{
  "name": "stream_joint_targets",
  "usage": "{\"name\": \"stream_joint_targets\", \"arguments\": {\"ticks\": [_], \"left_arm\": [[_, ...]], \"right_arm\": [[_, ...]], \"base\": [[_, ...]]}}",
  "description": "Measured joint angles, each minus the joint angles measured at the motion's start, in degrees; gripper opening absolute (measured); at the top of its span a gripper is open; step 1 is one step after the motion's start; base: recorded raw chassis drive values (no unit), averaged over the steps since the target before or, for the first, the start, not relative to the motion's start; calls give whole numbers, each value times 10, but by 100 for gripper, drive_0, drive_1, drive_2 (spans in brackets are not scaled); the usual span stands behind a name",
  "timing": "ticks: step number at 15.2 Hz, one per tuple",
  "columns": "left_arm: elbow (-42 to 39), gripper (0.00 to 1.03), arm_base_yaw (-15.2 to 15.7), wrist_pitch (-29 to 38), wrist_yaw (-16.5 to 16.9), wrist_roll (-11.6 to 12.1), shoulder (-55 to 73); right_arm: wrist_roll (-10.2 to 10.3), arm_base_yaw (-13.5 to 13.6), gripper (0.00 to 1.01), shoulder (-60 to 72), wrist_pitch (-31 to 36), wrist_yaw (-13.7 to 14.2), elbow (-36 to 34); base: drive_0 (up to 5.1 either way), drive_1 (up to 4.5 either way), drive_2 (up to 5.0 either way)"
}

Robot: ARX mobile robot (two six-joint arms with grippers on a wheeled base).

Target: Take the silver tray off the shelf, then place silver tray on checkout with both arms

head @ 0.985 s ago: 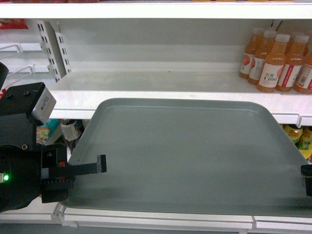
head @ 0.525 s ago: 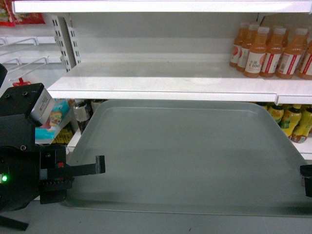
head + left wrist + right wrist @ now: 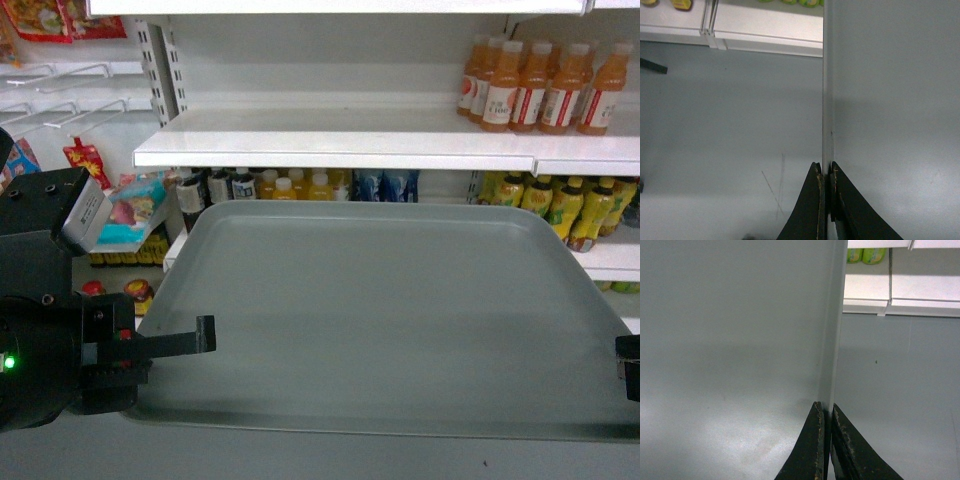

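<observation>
The silver tray (image 3: 385,315) is held level in the air in front of the shelf (image 3: 340,150), clear of its board. My left gripper (image 3: 198,340) is shut on the tray's left rim, one thin finger lying over the surface. In the left wrist view the left gripper (image 3: 826,170) pinches the rim (image 3: 827,100) edge-on. My right gripper (image 3: 628,366) is shut on the right rim at the head view's edge. The right wrist view shows the right gripper (image 3: 826,411) clamped on the tray (image 3: 740,340). The checkout is out of view.
Orange drink bottles (image 3: 530,85) stand on the shelf's right end. Lower boards carry small bottles (image 3: 300,185) and yellow-green bottles (image 3: 560,205); snack packets (image 3: 130,205) hang at the left. Grey floor (image 3: 730,125) lies below the tray, with the shelf base (image 3: 765,30) beyond.
The shelf has receded and risen in the head view, and lower boards of bottles have come into sight. The tray stays in both grippers, unchanged in the view.
</observation>
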Motion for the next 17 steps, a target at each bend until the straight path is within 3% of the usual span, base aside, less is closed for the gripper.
{"name": "stream_joint_targets", "arguments": {"ticks": [17], "left_arm": [[0, 2, 0, 0, 0, 0, 0]], "right_arm": [[2, 0, 2, 0, -1, 0, 0]], "base": [[5, -423, 432]]}}
